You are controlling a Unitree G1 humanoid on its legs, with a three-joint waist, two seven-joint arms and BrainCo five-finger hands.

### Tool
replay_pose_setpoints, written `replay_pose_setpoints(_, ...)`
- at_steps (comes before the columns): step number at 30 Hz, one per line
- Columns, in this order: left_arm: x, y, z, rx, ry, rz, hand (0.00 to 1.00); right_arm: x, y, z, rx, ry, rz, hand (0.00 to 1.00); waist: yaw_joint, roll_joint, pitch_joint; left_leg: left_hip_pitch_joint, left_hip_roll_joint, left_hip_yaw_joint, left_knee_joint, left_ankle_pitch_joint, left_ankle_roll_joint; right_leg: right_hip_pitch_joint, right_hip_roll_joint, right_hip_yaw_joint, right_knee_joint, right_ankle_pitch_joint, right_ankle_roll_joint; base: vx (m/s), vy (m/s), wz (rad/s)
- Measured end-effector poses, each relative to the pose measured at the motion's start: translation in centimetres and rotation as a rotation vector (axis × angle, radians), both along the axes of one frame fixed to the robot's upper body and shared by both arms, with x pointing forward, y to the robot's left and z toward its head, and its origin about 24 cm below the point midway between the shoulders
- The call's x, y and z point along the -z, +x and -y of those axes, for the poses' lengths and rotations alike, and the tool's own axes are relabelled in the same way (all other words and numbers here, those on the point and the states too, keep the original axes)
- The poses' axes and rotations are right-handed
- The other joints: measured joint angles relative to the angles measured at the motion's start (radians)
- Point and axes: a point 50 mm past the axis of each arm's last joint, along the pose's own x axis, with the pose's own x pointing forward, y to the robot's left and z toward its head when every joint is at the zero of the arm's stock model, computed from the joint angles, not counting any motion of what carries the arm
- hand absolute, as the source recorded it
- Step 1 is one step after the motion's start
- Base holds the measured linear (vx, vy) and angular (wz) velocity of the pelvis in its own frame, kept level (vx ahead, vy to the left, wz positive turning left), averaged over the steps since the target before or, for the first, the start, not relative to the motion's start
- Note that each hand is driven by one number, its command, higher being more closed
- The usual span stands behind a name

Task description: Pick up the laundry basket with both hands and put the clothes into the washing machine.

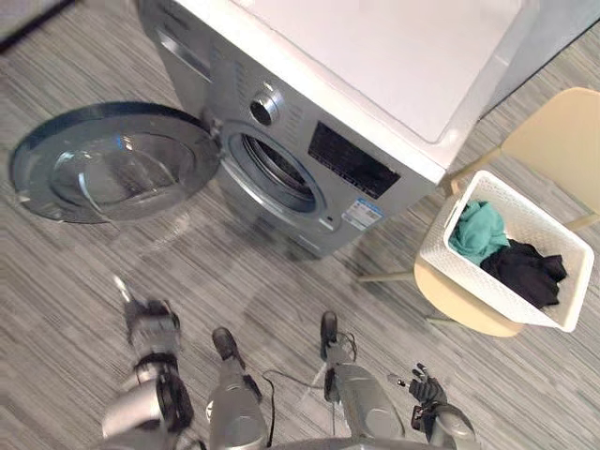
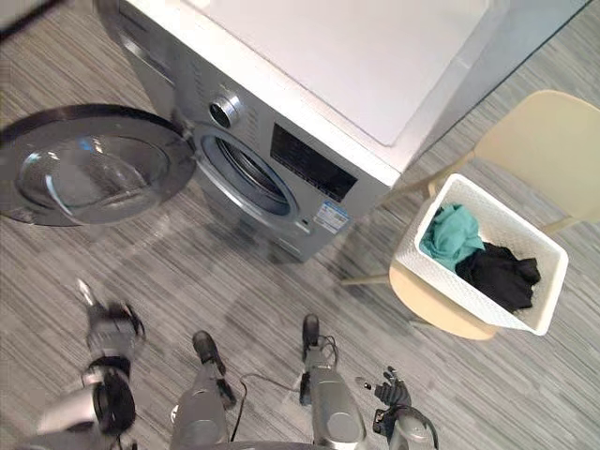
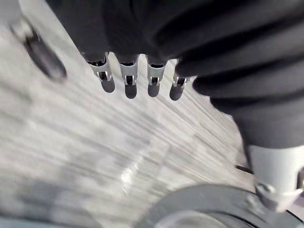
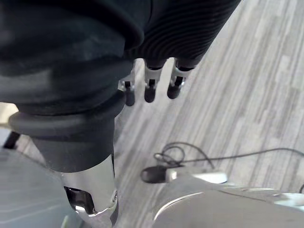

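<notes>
White laundry basket (image 1: 487, 289) upright on beige chair (image 1: 459, 305), right of silver washing machine (image 1: 356, 94). Teal garment (image 1: 476, 232) and black garment (image 1: 525, 270) inside. Washer door (image 1: 112, 161) wide open.

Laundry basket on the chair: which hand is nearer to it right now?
Right. The right hand hangs at the robot's right side, with the laundry basket ahead of it. The left hand hangs at the far side, near the open door of the washing machine.
</notes>
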Motion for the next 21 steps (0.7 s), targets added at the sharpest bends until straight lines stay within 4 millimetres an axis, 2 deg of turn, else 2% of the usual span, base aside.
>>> replay_pose_setpoints(1,2.2,-2.8,1.8,0.082,-0.021,-0.093,0.00,0.3,-0.5,0.2,0.015,0.002,-0.024,0.00,0.001,0.017,-0.018,0.023,-0.009,-0.021,-0.001,-0.003,0.002,0.033,-0.011,-0.019,0.008,-0.024,0.007,0.02,0.050,0.52)
replay_pose_setpoints(2,3.2,-4.2,2.6,0.128,-0.029,-0.140,0.00,0.5,-0.9,0.3,0.021,0.003,-0.039,0.00,0.001,0.025,-0.031,0.030,-0.012,-0.025,-0.002,-0.005,0.004,0.046,-0.016,-0.028,0.013,-0.030,0.006,0.03,0.050,0.58)
replay_pose_setpoints(4,5.8,-9.4,5.4,0.353,-0.036,-0.314,0.00,1.2,-2.2,0.4,0.023,0.002,-0.105,0.00,0.013,0.050,-0.088,0.055,-0.032,-0.066,-0.007,-0.015,0.011,0.096,-0.038,-0.065,0.019,-0.060,0.028,0.06,0.052,0.59)
replay_pose_setpoints(6,6.7,-11.8,6.8,0.479,-0.048,-0.390,0.00,1.7,-3.2,0.6,0.045,0.007,-0.150,0.00,0.031,0.064,-0.114,0.069,-0.044,-0.084,-0.007,-0.023,0.021,0.126,-0.052,-0.085,0.017,-0.067,0.032,0.07,0.048,0.46)
replay_pose_setpoints(8,7.3,-14.6,7.4,0.570,-0.052,-0.460,0.00,2.2,-4.0,0.7,0.094,0.032,-0.194,0.00,0.033,0.082,-0.135,0.091,-0.063,-0.124,-0.008,-0.027,0.027,0.176,-0.072,-0.122,0.014,-0.081,0.047,0.05,0.044,0.51)
replay_pose_setpoints(12,7.6,-17.1,7.7,0.620,-0.063,-0.533,0.00,2.6,-5.1,0.7,0.156,0.066,-0.237,0.00,0.035,0.093,-0.175,0.121,-0.078,-0.145,-0.008,-0.035,0.033,0.235,-0.084,-0.144,-0.014,-0.083,0.049,0.04,0.032,0.23)
replay_pose_setpoints(19,7.6,-17.4,7.7,0.628,-0.068,-0.546,0.00,3.0,-6.2,0.8,0.198,0.087,-0.288,0.00,0.038,0.099,-0.204,0.136,-0.074,-0.194,0.000,-0.036,0.034,0.305,-0.076,-0.196,-0.037,-0.091,0.050,0.02,-0.006,0.23)
replay_pose_setpoints(20,7.6,-17.3,7.7,0.636,-0.066,-0.546,0.00,2.9,-5.9,0.7,0.194,0.087,-0.282,0.00,0.038,0.099,-0.204,0.132,-0.072,-0.197,0.014,-0.043,0.032,0.309,-0.074,-0.198,-0.035,-0.095,0.049,0.03,-0.005,0.13)
replay_pose_setpoints(21,7.6,-17.0,7.4,0.652,-0.050,-0.545,0.00,2.9,-5.6,0.7,0.190,0.087,-0.276,0.00,0.039,0.095,-0.202,0.093,-0.062,-0.213,0.115,-0.089,0.044,0.314,-0.075,-0.199,-0.030,-0.105,0.050,0.05,-0.004,0.14)
